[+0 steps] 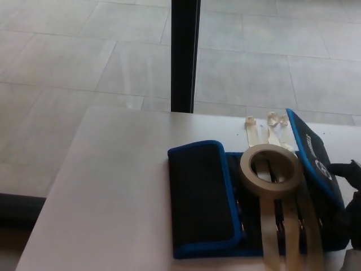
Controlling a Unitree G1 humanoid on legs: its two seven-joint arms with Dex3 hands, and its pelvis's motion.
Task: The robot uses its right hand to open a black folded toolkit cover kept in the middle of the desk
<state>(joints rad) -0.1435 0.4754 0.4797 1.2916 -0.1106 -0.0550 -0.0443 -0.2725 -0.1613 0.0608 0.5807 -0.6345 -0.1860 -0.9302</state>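
Toolkit cover [203, 197] on desk [113, 186], left flap flat, right flap [316, 161] tilted up on edge. Right hand [351, 195] at the flap's outer side, grip unclear. Tape roll [269, 168] on the middle.
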